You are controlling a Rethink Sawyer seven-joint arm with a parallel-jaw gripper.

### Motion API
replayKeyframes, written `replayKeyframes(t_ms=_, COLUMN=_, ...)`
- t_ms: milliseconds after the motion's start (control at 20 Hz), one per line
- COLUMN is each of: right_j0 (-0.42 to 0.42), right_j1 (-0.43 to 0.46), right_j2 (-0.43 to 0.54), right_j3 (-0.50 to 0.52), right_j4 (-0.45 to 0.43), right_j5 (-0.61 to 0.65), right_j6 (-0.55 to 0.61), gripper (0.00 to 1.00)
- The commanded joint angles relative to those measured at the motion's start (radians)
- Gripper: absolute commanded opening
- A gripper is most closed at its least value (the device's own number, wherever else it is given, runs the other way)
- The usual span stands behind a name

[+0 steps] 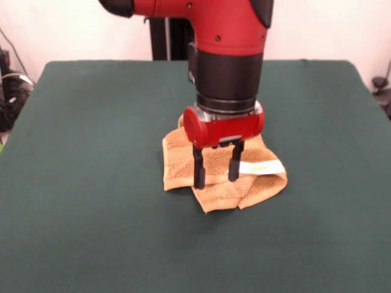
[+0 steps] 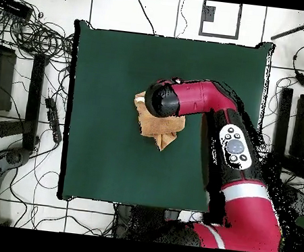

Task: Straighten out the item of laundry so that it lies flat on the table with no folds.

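Observation:
The orange-tan terry towel [image 1: 244, 183] lies crumpled and folded over itself near the middle of the dark green table [image 1: 91, 183], with a white tag [image 1: 261, 166] on its right side. My gripper [image 1: 216, 173] hangs straight down over the towel, its two black fingers [image 1: 199, 168] spread apart with the tips a little above the towel, holding nothing. In the overhead view the arm's black-capped head covers the upper part of the towel [image 2: 161, 129], and the gripper itself is hidden there.
The table [image 2: 120, 67] stretches wide on all sides of the towel. Cables and dark equipment [image 2: 29, 36] lie on the floor beyond the table edges. The robot's pedestal column [image 1: 168, 36] stands behind the far edge.

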Motion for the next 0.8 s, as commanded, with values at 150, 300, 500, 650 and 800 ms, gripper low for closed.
replayKeyframes(t_ms=150, right_j0=-0.051, right_j1=0.097, right_j2=0.224, right_j3=-0.013, right_j4=0.015, right_j5=0.121, right_j6=-0.335, gripper=1.0)
replayKeyframes(t_ms=300, right_j0=-0.073, right_j1=0.106, right_j2=0.256, right_j3=-0.008, right_j4=0.041, right_j5=0.165, right_j6=-0.339, gripper=1.0)
replayKeyframes(t_ms=500, right_j0=-0.111, right_j1=0.125, right_j2=0.311, right_j3=-0.003, right_j4=0.1, right_j5=0.251, right_j6=-0.347, gripper=1.0)
replayKeyframes(t_ms=650, right_j0=-0.138, right_j1=0.143, right_j2=0.349, right_j3=0.005, right_j4=0.151, right_j5=0.318, right_j6=-0.341, gripper=1.0)
replayKeyframes(t_ms=800, right_j0=-0.151, right_j1=0.151, right_j2=0.369, right_j3=0.008, right_j4=0.173, right_j5=0.362, right_j6=-0.336, gripper=1.0)
